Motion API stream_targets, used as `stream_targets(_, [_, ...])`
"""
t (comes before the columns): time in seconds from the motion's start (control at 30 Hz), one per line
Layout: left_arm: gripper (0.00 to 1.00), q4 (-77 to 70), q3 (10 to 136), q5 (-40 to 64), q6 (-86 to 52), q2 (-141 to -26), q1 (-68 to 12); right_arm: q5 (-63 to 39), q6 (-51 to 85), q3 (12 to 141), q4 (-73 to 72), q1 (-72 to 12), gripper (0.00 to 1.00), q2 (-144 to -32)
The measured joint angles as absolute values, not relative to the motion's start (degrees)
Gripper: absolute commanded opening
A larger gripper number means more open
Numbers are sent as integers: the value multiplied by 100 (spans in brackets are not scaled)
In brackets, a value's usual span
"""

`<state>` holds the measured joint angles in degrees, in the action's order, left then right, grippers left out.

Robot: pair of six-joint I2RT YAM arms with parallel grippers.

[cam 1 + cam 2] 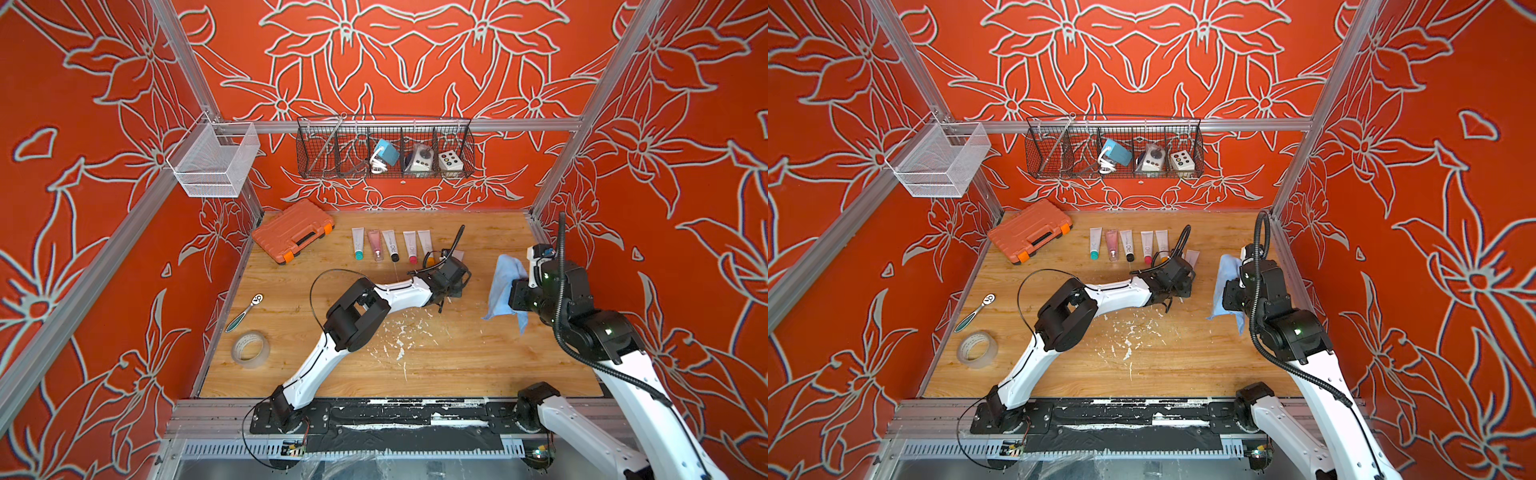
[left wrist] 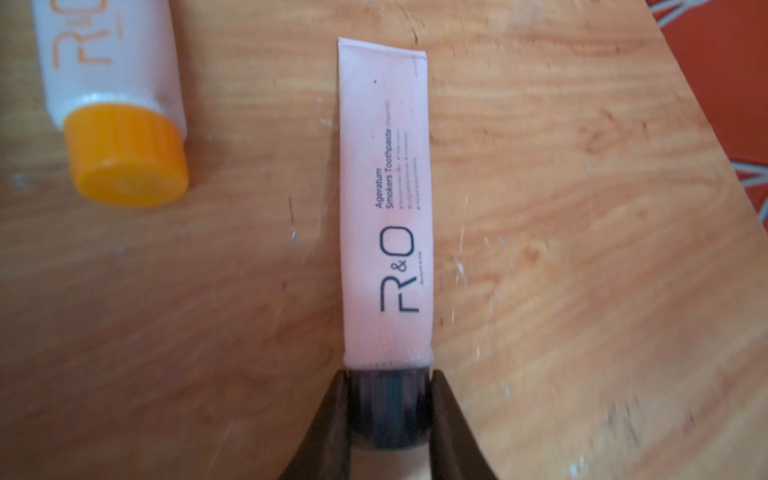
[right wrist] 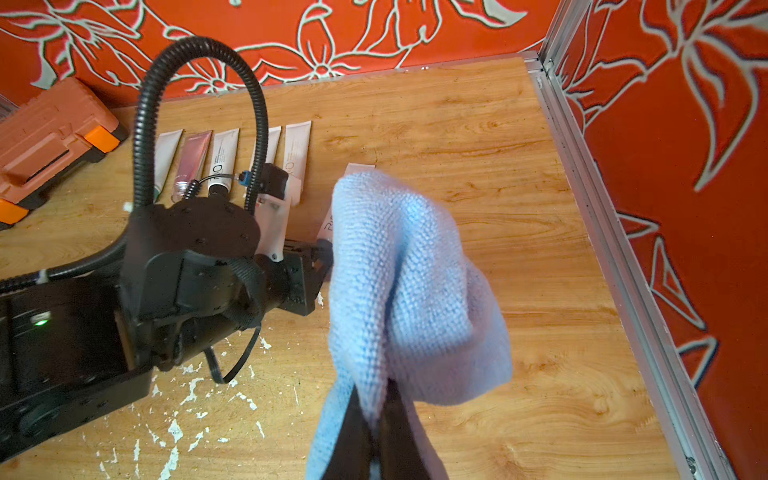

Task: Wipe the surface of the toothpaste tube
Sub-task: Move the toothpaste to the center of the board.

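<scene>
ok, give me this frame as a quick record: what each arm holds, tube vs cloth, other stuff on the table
left jaws: shut on the dark cap of the toothpaste tube
right jaws: shut on the blue cloth, which hangs loose
tube vs cloth: apart in both top views; cloth not on the tube
tube height: not lifted off the wooden table
spare tubes: five in a row at the back
other items: orange tool case, ratchet, tape roll

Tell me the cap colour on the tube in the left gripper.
Black cap on the tube; left wrist view shows it best.
</scene>
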<state>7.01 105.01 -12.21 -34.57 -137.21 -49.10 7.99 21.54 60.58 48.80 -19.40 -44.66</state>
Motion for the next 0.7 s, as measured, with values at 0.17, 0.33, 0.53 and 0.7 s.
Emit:
stream_targets(0.17, [7, 1087, 11347, -1372, -3798, -14184, -4797, 797, 2152, 6023, 4923, -1925, 0, -4338])
stream_targets(0.33, [8, 1472, 12143, -1457, -4121, -14602, -4580, 762, 2154, 5916, 4936, -1911, 0, -4305])
stream_targets(0.53, [19, 1918, 13115, -1492, -4335, -15141, -4386, 650, 2154, 5808, 4930, -1909, 0, -4307])
stream_targets(0.7, [45, 2152, 13607, -1459, -4329, -15375, -4353, 589, 2154, 5767, 4930, -1898, 0, -4303])
